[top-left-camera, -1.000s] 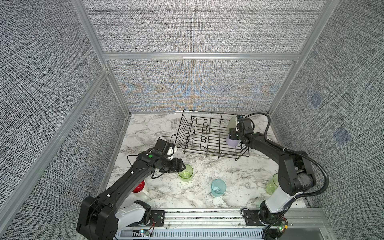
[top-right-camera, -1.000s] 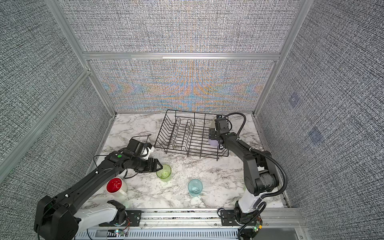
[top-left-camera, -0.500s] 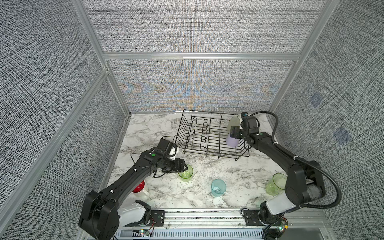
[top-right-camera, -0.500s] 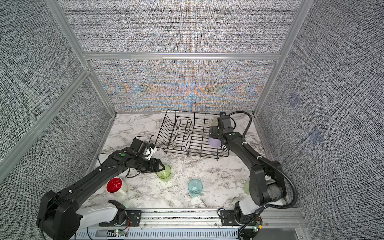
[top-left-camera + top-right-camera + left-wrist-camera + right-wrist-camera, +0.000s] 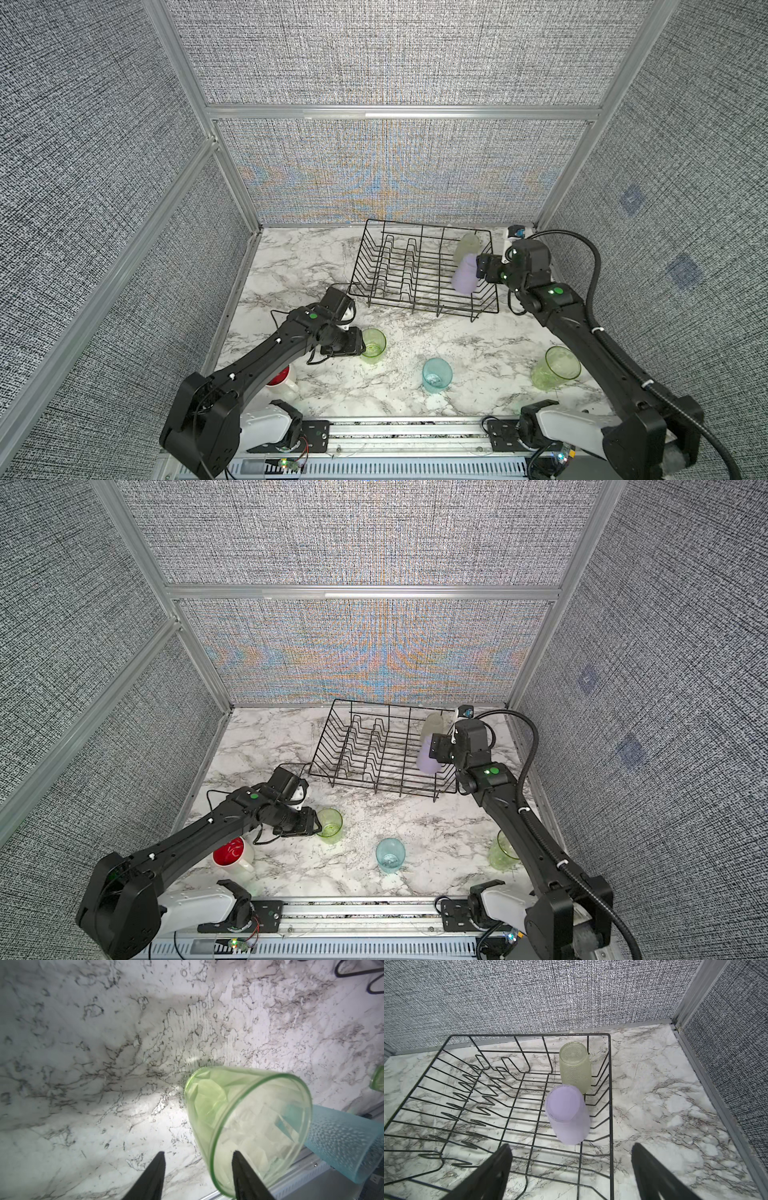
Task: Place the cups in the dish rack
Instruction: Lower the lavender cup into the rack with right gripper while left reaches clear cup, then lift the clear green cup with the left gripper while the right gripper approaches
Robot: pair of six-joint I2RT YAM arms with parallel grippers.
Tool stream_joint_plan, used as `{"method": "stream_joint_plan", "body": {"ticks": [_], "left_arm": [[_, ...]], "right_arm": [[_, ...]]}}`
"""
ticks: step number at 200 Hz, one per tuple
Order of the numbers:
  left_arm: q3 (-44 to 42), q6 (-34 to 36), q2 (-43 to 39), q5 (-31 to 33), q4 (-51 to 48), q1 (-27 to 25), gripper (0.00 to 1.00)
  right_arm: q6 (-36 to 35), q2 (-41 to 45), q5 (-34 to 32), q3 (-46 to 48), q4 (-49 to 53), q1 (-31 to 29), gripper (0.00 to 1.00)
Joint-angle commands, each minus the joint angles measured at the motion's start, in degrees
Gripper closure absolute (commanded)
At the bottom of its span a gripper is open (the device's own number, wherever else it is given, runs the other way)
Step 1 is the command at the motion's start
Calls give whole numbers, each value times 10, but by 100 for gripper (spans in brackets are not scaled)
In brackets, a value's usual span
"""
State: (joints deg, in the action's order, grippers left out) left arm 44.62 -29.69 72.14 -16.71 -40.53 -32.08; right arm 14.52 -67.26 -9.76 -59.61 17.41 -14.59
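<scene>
Now my left gripper (image 5: 198, 1153) is half open, and the near wall of the upright green cup (image 5: 239, 1109) on the table (image 5: 104, 1064) sits between my fingers, not pinched. My right gripper (image 5: 571, 1147) is spread wide and holds nothing. The lavender cup (image 5: 566, 1113) stands upside down in the dish rack (image 5: 611, 1076), just beside 1 pale green cup (image 5: 575, 1068).

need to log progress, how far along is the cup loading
Done: lavender cup and pale tumbler sit upside down in the dish rack, right gripper open. In hand: left gripper is at a green tumbler's rim. Left: teal cup, second green tumbler, mug.
</scene>
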Motion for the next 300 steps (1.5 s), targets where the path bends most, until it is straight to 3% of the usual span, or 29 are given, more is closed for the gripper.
{"method": "stream_joint_plan", "body": {"ticks": [1,32,51,89,115,141,151,171,220,246,300], "left_arm": [[3,-7,25,22,15,-3,52],[18,-3,55,20,15,-6,77],[26,7,52,17,3,-6,100],[66,27,22,20,-55,-7,100],[93,40,-26,-4,-43,-7,100],[125,47,-61,-38,-5,-6,100],[125,47,-68,-55,40,-7,100],[141,43,-58,-104,126,-5,100],[200,18,17,-252,265,-6,100],[187,-16,26,-275,334,-6,100],[136,-105,34,-305,520,-5,100]], "right_arm": [[18,27,20,8,10,0,10],[35,75,30,22,23,0,10],[39,100,47,35,26,0,10],[16,154,97,83,-11,0,10],[25,188,170,100,-31,0,10],[102,199,279,124,-92,0,7],[134,196,332,133,-125,-1,1],[196,181,434,150,-198,-1,1],[417,111,564,193,-423,-15,1],[491,95,575,190,-461,-41,1],[515,90,547,191,-463,-108,1]]}}
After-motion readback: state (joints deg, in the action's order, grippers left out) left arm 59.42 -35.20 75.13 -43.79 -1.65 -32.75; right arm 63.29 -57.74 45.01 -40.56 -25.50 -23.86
